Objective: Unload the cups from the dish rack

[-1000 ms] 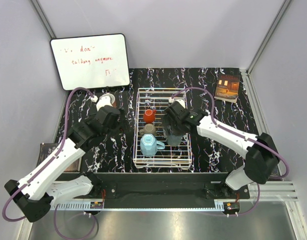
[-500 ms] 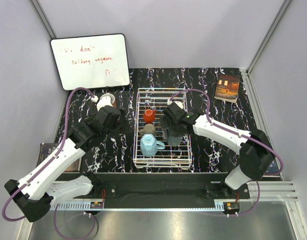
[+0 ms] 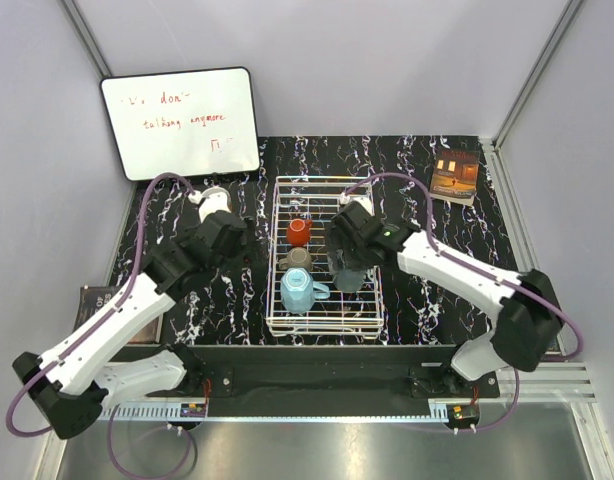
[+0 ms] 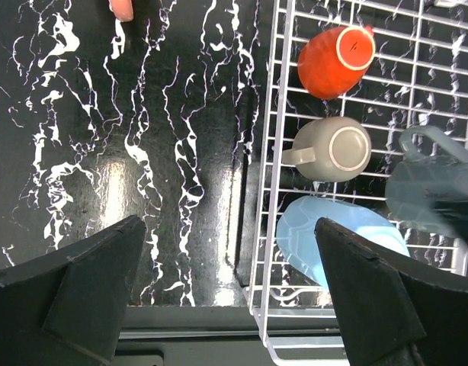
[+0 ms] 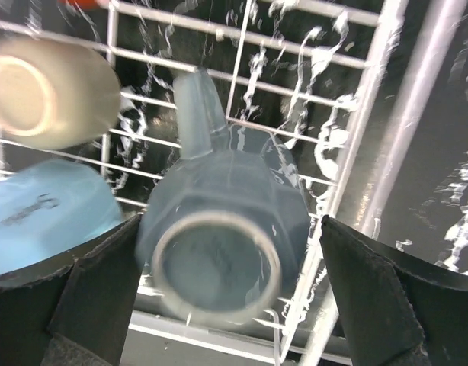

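Gaping, right jaws straddle grey mug point(image 5: 219, 236) at rack point(image 3: 327, 315) edge; left jaws gape beside rack.

Red handwriting on the whiteboard point(image 3: 180, 122), well beyond the left end effector point(image 3: 242, 243) and to its left, reads roughly "don" on one line and "talking anymore" below. A small mark underneath cannot be made out. The light blue mug point(image 5: 40, 212), just left of the right end effector point(image 5: 234, 293), bears a small stamp too blurred to read.

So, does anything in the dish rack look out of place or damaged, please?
Nothing stands out: the red mug, taupe mug, light blue mug and dark grey mug sit inside the dish rack, no breakage or spill visible.
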Robot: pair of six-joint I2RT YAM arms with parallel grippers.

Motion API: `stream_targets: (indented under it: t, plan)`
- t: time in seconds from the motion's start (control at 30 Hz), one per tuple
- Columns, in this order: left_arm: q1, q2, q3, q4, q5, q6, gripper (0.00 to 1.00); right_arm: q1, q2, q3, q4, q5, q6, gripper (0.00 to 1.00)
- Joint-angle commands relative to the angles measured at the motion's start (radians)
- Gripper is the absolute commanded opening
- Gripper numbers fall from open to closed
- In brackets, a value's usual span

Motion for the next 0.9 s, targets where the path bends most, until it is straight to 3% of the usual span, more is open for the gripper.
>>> stream_targets:
  t: [0.0,0.17,0.4,0.6,0.87]
  plan:
    - [-0.057,0.069,0.104,0.053,-0.064,0.059,0.99,0.010,-0.159,0.149,-0.018,0.131,-0.015,1.00]
    - [-0.157,0.174,0.240,0.087,-0.158,0.116,0.99,0.008,-0.208,0.290,-0.104,0.260,-0.078,1.00]
    - [-0.255,0.344,0.309,0.084,-0.083,0.087,0.99,0.008,-0.311,0.232,-0.158,0.306,-0.041,1.00]
    - [-0.321,0.447,0.285,-0.010,-0.076,-0.037,0.99,0.008,-0.363,0.161,-0.185,0.309,-0.006,1.00]
    - [-0.324,0.416,0.214,0.012,-0.052,-0.111,0.99,0.008,-0.376,0.112,-0.195,0.295,0.022,1.00]
